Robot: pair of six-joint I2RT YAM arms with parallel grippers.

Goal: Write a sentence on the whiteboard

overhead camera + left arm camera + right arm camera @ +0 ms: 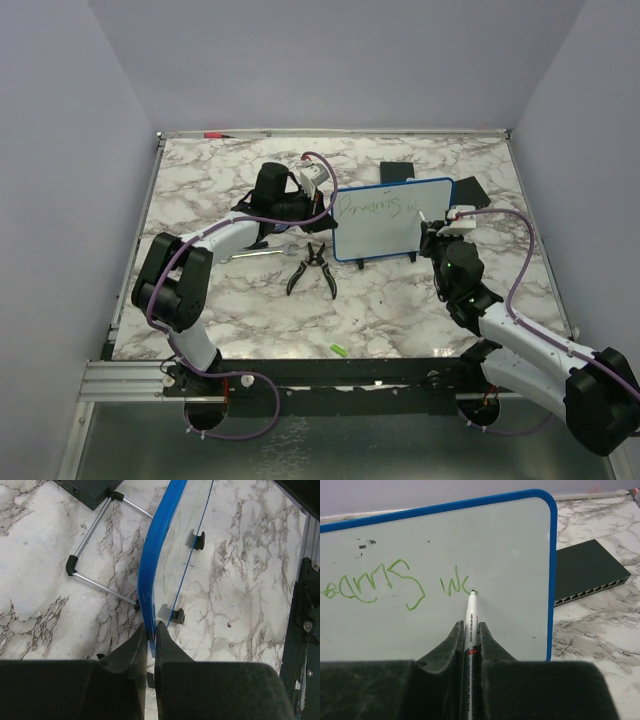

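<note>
The left jaws are closed tight on the blue edge of the upright whiteboard (385,225). The right jaws grip a marker (469,617), its tip touching the board just right of the green writing (375,582). A black box (587,570) lies beyond the right jaws, to their right. Pliers (312,268) lie on the table (400,310) near the left jaws.

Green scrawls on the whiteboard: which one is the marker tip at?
The short scrawl nearer the blue right edge of the whiteboard: the marker in the right gripper ends at its last stroke. The longer scrawl lies further left.
</note>
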